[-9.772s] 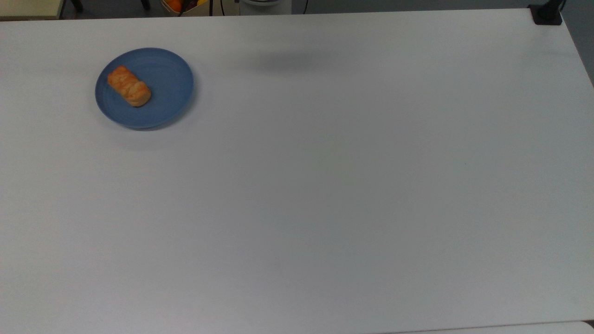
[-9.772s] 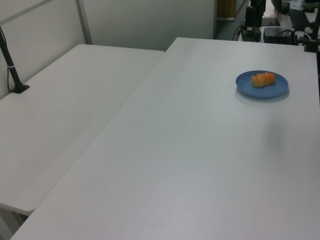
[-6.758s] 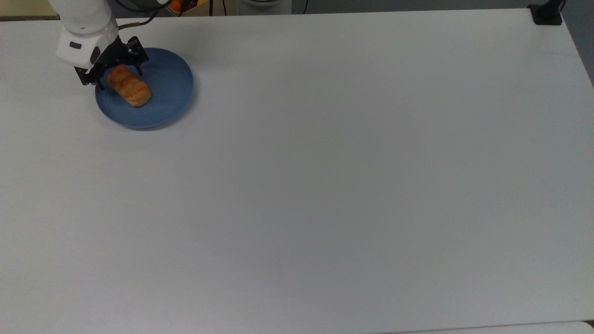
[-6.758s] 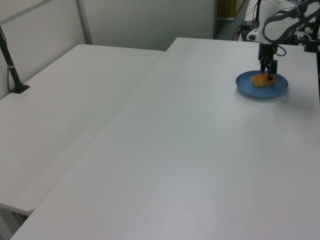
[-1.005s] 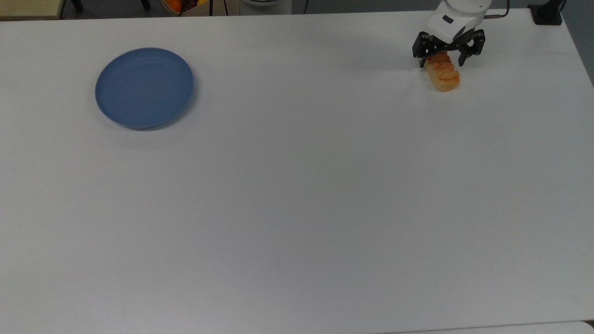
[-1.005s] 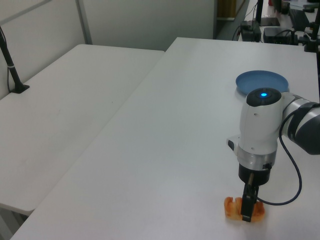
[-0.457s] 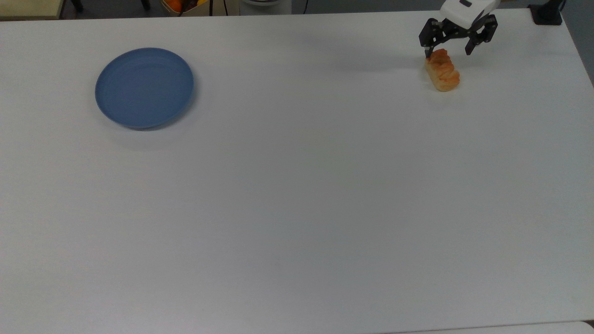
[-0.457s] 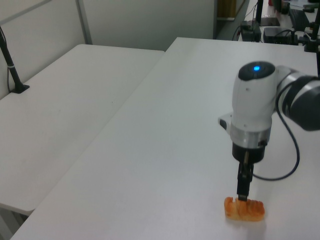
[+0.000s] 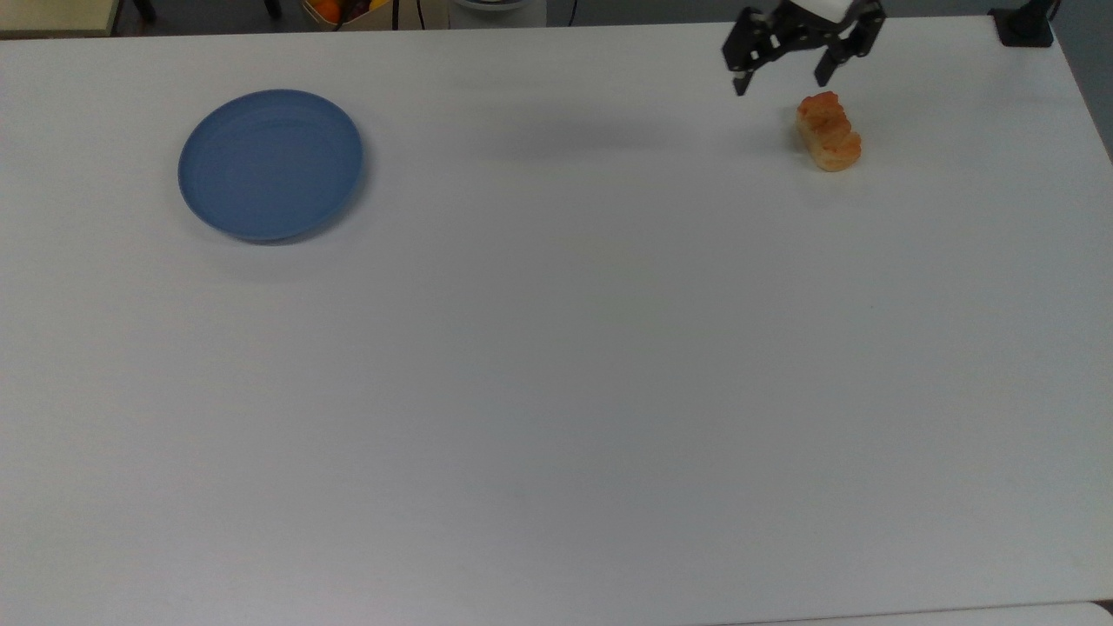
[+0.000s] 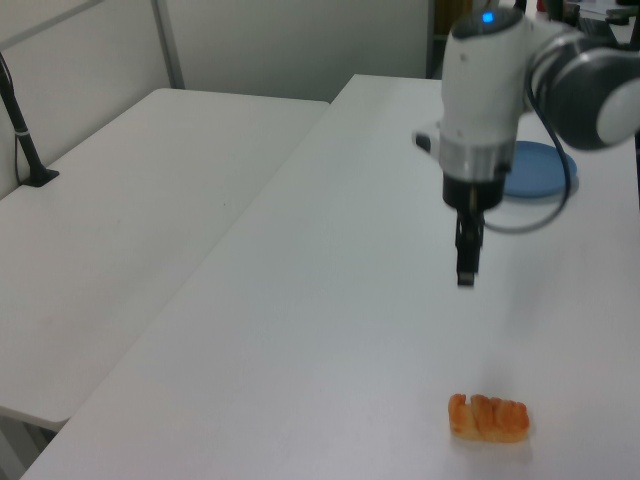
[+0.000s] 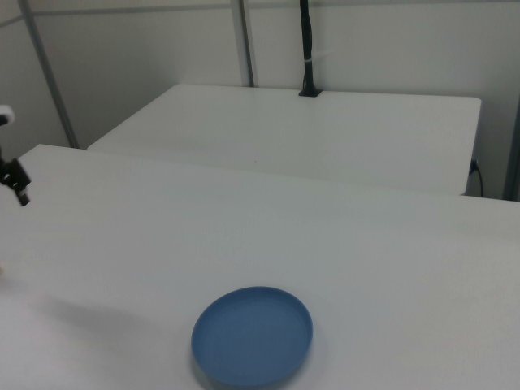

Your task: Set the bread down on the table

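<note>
— Black fingers are seen spread apart on the gripper [image 9: 789, 74]; what is held?
— Nothing is held; the gripper hangs above the table [image 9: 556, 391], near its far right corner in the top view, just beside the bread [image 9: 829, 132].
— How is the bread laid?
— It is laid flat on the tabletop, its long axis running from the far edge toward the near right in the top view. A ridged, segmented, browned top and paler sides are shown.
— And beyond?
— A round, smooth blue plate [image 9: 270, 164] is set well apart, toward the far left corner.
</note>
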Robot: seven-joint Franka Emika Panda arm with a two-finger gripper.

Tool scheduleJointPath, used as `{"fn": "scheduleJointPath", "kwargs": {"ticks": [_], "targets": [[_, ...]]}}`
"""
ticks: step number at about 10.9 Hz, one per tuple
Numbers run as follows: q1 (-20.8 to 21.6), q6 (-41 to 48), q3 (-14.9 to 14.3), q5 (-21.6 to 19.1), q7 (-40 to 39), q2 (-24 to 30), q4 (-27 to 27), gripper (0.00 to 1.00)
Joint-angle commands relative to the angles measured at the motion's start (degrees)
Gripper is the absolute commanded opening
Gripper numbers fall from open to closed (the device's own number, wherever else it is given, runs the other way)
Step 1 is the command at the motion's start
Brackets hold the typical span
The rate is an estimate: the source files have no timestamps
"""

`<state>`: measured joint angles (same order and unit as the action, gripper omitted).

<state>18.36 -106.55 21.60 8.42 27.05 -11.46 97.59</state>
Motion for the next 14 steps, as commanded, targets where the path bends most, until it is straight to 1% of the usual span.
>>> {"fn": "scheduleJointPath", "kwargs": {"ticks": [1,2,3,5,6,7,8,10,11,12,13,14], "targets": [[-0.3,4.1,-8.0,-0.6,-8.8,5.3,0.3,1.00],[-0.8,5.7,-10.6,-0.6,-11.7,6.5,0.4,1.00],[-1.6,7.0,-13.2,-1.5,-14.5,7.9,0.4,1.00],[-3.9,8.6,-19.3,-5.2,-19.8,10.7,0.3,1.00],[-4.6,8.9,-22.3,-5.8,-21.2,11.8,0.3,1.00],[-5.8,9.0,-24.7,-5.9,-22.0,12.2,0.3,1.00],[-8.1,9.1,-25.7,-5.9,-22.7,13.0,0.3,1.00],[-13.4,9.1,-25.9,-5.9,-27.0,14.0,0.2,1.00],[-14.8,10.0,-26.0,-5.9,-27.5,14.8,0.1,1.00],[-14.8,13.1,-26.7,-5.7,-28.0,15.0,-0.4,1.00],[-14.8,13.6,-27.5,-5.8,-28.1,15.1,-1.2,1.00],[-14.8,13.7,-27.6,-5.8,-28.0,15.0,-1.3,1.00]]}}
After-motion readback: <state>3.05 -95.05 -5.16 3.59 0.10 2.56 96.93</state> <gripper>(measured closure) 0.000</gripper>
